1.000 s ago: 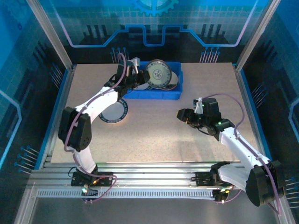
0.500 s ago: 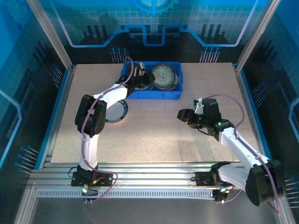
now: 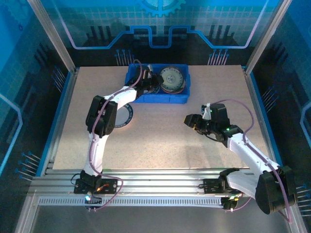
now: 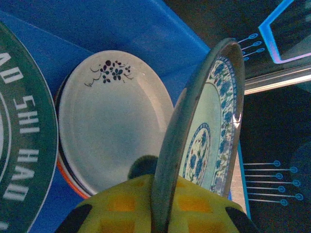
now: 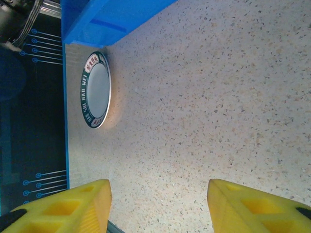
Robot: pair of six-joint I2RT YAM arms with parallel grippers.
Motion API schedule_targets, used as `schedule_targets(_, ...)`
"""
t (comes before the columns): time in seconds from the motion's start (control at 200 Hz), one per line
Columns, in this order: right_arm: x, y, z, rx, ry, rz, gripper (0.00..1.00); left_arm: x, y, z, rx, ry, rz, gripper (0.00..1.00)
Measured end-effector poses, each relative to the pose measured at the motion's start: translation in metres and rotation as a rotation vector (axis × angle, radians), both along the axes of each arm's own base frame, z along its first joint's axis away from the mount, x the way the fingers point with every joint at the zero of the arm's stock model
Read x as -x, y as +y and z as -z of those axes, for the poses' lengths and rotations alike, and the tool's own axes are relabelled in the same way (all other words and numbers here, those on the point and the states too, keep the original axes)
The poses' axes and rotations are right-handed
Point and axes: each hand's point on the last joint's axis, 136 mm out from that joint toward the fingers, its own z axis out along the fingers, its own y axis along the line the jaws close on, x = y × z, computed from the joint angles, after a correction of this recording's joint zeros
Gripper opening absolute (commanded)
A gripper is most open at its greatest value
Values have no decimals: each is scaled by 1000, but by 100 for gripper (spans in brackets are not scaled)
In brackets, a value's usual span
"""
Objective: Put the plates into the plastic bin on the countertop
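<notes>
**LEFT ARM AT BIN, PLATE IN GRIP**

The left end effector [image 4: 163,208] is clamped narrow on the rim of a blue-patterned plate [image 4: 209,131], held inside the plastic bin [image 3: 160,98]. Compared with one second ago, this plate has dropped from a raised tilt to sit lower in the bin's 3 o'clock half. The left arm [image 3: 99,116] has folded in from the counter's 9 o'clock side.

In the left wrist view, a stack of plates [image 4: 114,116] topped by a white one lies beside the held plate.

The right end effector [image 3: 189,120] is unchanged. Its fingers stand apart, gripping nothing, above the counter [image 3: 170,145] at 3 o'clock.

One green-rimmed plate [image 5: 97,90] lies flat on the counter near the bin's 7 o'clock corner, partly under the left arm.

The bin stands near the counter's 12 o'clock edge. Open speckled beige surface runs from its front wall to the metal rails [image 3: 155,187] at 6 o'clock. Blue-lit panels [image 3: 160,29] enclose the cell.
</notes>
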Motion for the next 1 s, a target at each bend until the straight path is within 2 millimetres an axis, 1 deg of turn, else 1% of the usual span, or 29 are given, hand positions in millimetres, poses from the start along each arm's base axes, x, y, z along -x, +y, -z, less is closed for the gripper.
schedule_targets(0.145,1,0,2,-2,9,0,55,-16,-6,15,-3,4,-3,0)
schedule_targets(0.285,1,1,3,-6,14,-1,55,-24,-8,25,-21,27,-14,0)
schedule_targets(0.315,1,1,3,-6,13,-1,55,-26,-8,26,-27,32,-16,5)
schedule_targets(0.365,0,2,4,-9,14,-3,55,-27,-8,28,-38,45,-20,21)
schedule_targets(0.385,0,2,4,-10,14,-5,55,-28,-7,27,-45,45,-21,25)
schedule_targets(0.445,0,3,4,-14,17,-7,55,-29,-7,25,-58,45,-23,35)
schedule_targets(0.485,0,3,5,-14,21,-8,55,-30,-6,23,-73,40,-24,39)
schedule_targets(0.525,0,4,7,-15,25,-10,55,-31,-5,21,-83,40,-29,41)
schedule_targets(0.645,-2,4,11,-13,38,-11,55,-31,-2,18,-115,41,-36,43)
schedule_targets(0.715,-2,4,14,-12,47,-12,55,-31,-1,18,-133,39,-37,49)
schedule_targets(0.825,-4,6,17,-12,57,-16,55,-29,2,24,-168,53,-36,57)
schedule_targets(0.891,-5,7,18,-13,61,-18,55,-27,4,27,-188,65,-38,57)
schedule_targets(0.926,-5,7,18,-14,61,-19,55,-26,6,28,-198,71,-41,60)
schedule_targets(1.001,-6,8,17,-19,60,-24,55,-28,7,26,-210,67,-46,61)
